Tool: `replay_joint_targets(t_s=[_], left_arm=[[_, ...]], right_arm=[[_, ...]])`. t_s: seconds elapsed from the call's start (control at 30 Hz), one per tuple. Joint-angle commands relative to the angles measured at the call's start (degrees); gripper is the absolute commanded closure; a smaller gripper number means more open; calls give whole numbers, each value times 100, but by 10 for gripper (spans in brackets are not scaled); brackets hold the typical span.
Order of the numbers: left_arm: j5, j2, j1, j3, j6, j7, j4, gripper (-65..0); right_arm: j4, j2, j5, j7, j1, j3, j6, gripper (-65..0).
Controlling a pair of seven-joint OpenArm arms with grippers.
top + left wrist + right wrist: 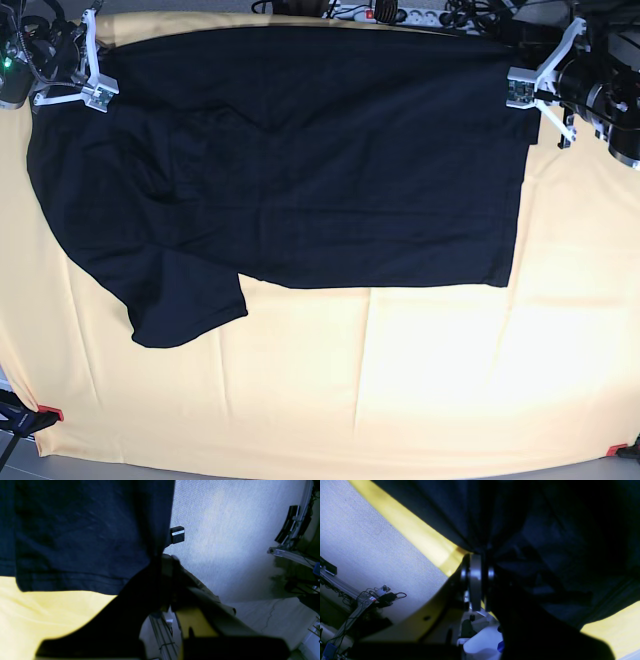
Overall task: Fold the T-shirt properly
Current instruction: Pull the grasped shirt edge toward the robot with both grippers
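The black T-shirt (320,160) lies spread wide on the yellow cloth, with one sleeve (185,300) sticking out toward the front left. My left gripper (518,92) is at the shirt's back right corner, shut on the fabric. In the left wrist view the T-shirt (75,530) bunches into the left gripper's (162,560) tips. My right gripper (98,92) is at the back left corner, also shut on fabric. In the right wrist view the folds of the T-shirt (545,530) converge at the right gripper's (476,560) closed tips.
The yellow cloth (400,380) covers most of the table, with bare cloth in front of the shirt. Red clamps (48,412) hold its front corners. A power strip and cables (400,12) lie along the back edge.
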Motion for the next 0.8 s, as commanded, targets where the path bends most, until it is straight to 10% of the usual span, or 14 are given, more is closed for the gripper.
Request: replay_joint_targets(t_s=[0.0, 0.13, 0.2, 0.33, 0.43, 0.77], left_arm=[[-46, -127, -50, -52, -28, 89, 52, 0], [-46, -127, -48, -52, -28, 89, 52, 0], [-46, -129, -48, -52, -28, 89, 52, 0], [-48, -131, -48, -52, -28, 89, 52, -260], [-48, -131, -48, -52, -28, 89, 52, -370], [-46, -131, -48, -52, -28, 89, 52, -371]], right_arm=[[-31, 50, -7, -286, -136, -39, 17, 0], [-31, 52, -4, -286, -136, -39, -70, 0], [-31, 52, -2, -286, -133, -39, -140, -114], [28, 57, 59, -286, -136, -39, -240, -318], [271, 120, 55, -286, -136, -39, -240, -317], [778, 243, 168, -286, -136, 678, -240, -317]])
